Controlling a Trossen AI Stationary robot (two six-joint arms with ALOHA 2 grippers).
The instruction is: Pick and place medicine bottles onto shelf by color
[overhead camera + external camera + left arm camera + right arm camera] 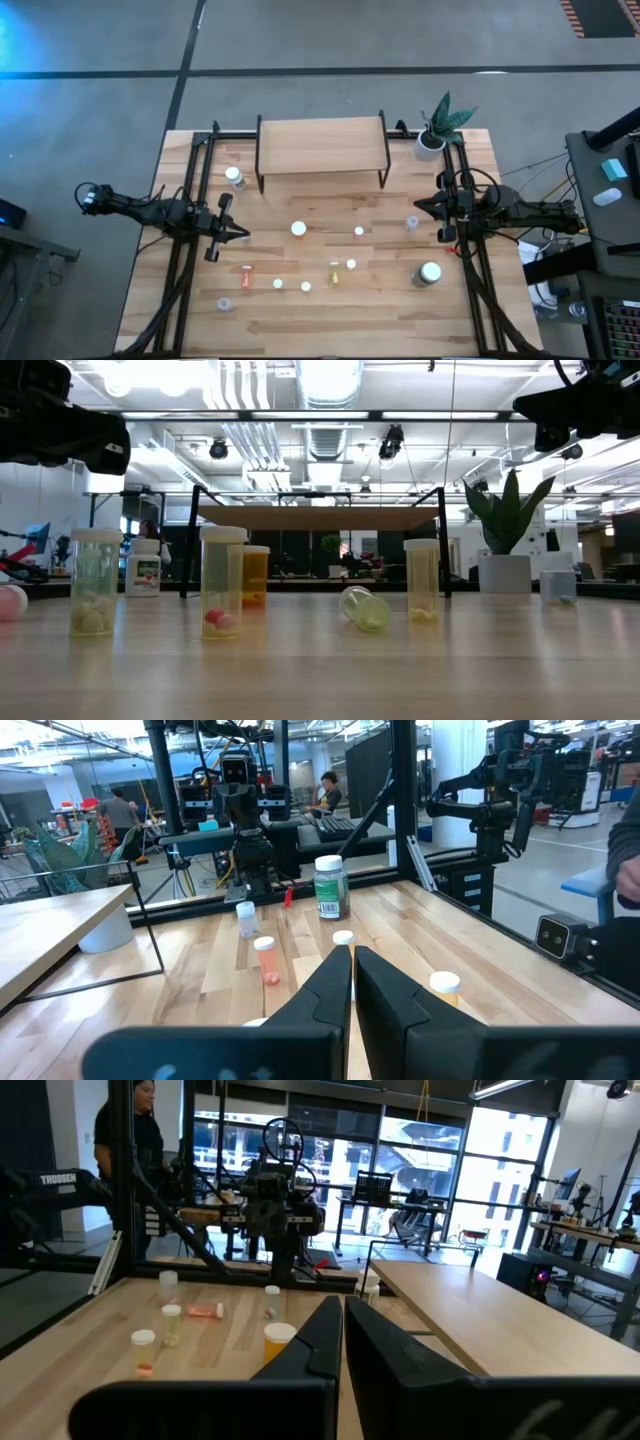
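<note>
The light-wood shelf (320,145) stands on black legs at the table's far middle, its board bare. Several medicine bottles are scattered on the table nearer than it: an orange one (298,229), a large one with a green label (430,273), a white one (234,177) near the shelf's left legs, and one lying on its side (247,270). In the low view most stand upright and a yellowish one (365,608) lies on its side. My left gripper (240,232) is shut and empty at the left. My right gripper (420,205) is shut and empty at the right.
A white pot with a green plant (432,140) stands at the far right corner beside the shelf. Black frame rails (185,250) run along the table's left and right sides. People show in the room beyond the table (125,1140).
</note>
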